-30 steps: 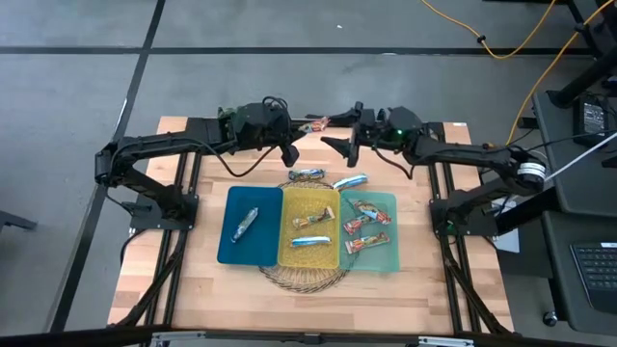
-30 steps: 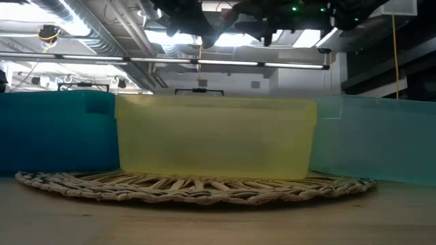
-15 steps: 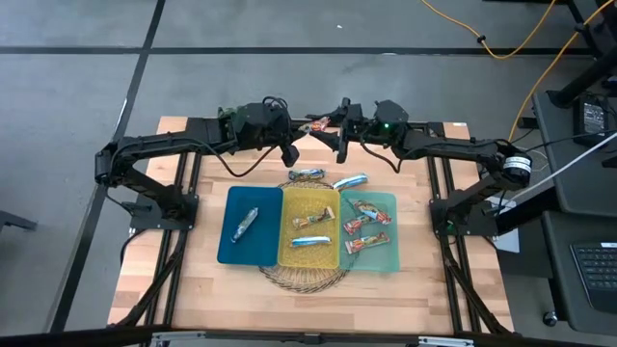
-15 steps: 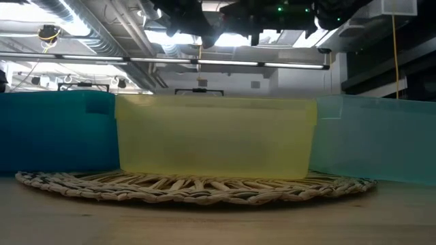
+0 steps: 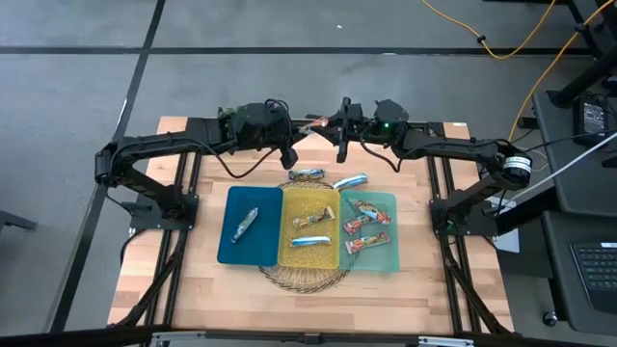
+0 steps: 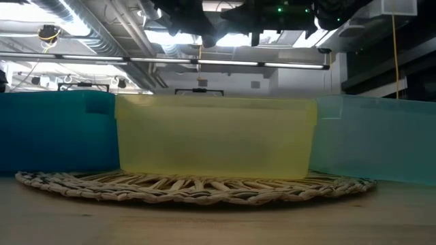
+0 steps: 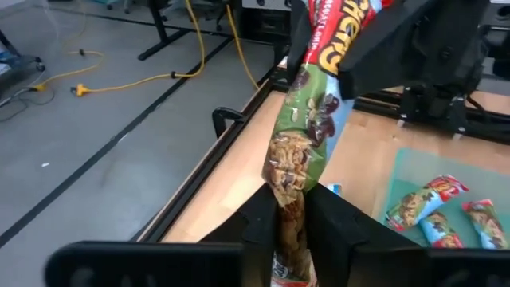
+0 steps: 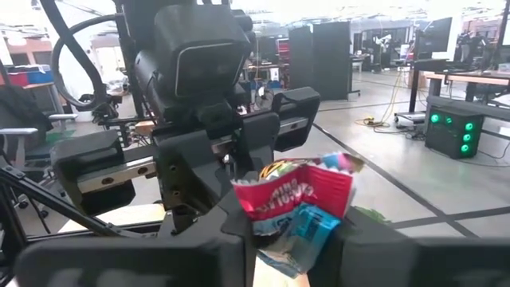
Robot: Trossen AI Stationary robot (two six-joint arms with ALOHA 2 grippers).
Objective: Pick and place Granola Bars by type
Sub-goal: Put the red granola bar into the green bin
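I've got the left gripper (image 7: 292, 231) clamped on one end of a red-orange-brown granola bar (image 7: 307, 135), up in the air at upper centre of the overhead picture. The right gripper (image 8: 291, 231) is pinching the bar's other end, so both arms hold it between them. Below them, two blue-white bars (image 5: 328, 177) lie on the table (image 5: 174, 280) just above the yellow bin (image 5: 310, 253). To its right, the pale green bin (image 5: 390, 262) holds red-orange bars; the blue bin (image 5: 231, 253) to the left holds a silvery one.
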